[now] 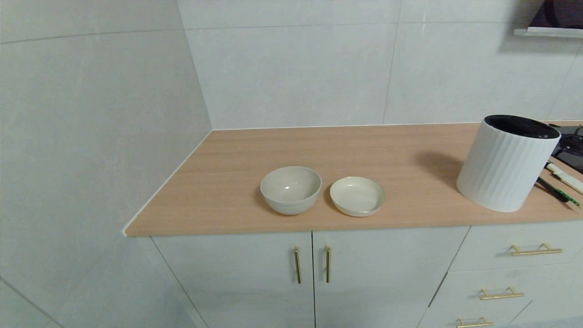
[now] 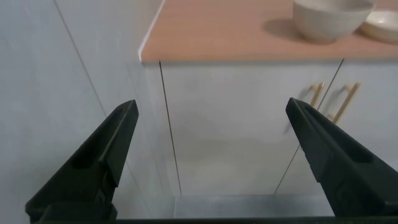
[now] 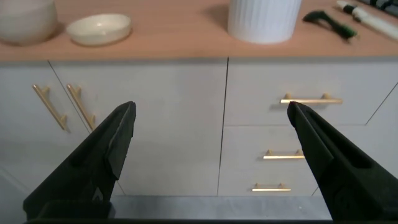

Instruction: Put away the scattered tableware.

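Bowl [image 1: 290, 190]: on counter [image 1: 364, 150], higher than your left tool [image 2: 211, 107], which gapes wide.
Dish [image 1: 357, 196]: alongside, nearer right tool [image 3: 210, 109], wide too.

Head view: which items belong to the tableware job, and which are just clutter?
Job:
- bowl
- dish, right beside the bowl on the counter

Lying about:
- white ribbed canister
- dark tool and white stick next to it; possibly utensils, too small to tell
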Controlling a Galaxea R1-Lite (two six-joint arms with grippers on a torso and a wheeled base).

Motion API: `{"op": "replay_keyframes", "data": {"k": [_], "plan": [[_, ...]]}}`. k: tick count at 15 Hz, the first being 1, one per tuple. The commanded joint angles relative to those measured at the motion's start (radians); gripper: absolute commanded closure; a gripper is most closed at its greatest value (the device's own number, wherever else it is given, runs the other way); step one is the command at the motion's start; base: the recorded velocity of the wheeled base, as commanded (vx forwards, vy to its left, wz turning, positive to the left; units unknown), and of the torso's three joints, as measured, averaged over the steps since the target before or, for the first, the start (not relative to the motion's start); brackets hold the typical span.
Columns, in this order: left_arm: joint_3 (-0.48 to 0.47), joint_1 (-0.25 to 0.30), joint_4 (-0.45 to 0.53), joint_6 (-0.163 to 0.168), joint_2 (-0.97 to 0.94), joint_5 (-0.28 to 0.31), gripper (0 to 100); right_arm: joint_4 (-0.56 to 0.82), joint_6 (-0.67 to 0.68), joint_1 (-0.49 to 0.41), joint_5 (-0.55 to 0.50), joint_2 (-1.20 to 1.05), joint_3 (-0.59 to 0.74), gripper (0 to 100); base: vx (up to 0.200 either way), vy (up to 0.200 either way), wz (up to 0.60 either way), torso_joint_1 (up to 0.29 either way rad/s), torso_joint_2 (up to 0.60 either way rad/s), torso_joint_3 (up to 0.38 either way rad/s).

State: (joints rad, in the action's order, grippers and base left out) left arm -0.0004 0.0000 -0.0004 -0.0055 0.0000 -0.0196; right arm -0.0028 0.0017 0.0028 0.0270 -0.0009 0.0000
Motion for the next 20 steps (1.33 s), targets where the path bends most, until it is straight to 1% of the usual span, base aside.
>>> {"op": "replay_keyframes", "data": {"k": [1, 11, 20], "plan": [[0.000, 0.000, -0.001, -0.001, 0.000, 0.000, 0, 0.000, 0.000, 0.000, 0.001, 0.001, 0.000, 0, 0.000, 0.000, 0.00, -0.232, 0.53, 0.281], [0.000, 0.000, -0.001, -0.001, 0.000, 0.000, 0, 0.000, 0.000, 0.000, 0.001, 0.001, 0.000, 0, 0.000, 0.000, 0.00, -0.207, 0.50, 0.289], [0.000, 0.000, -0.001, -0.001, 0.000, 0.000, 0, 0.000, 0.000, 0.000, 0.001, 0.001, 0.000, 0, 0.000, 0.000, 0.00, -0.157, 0.47, 0.307]]}}
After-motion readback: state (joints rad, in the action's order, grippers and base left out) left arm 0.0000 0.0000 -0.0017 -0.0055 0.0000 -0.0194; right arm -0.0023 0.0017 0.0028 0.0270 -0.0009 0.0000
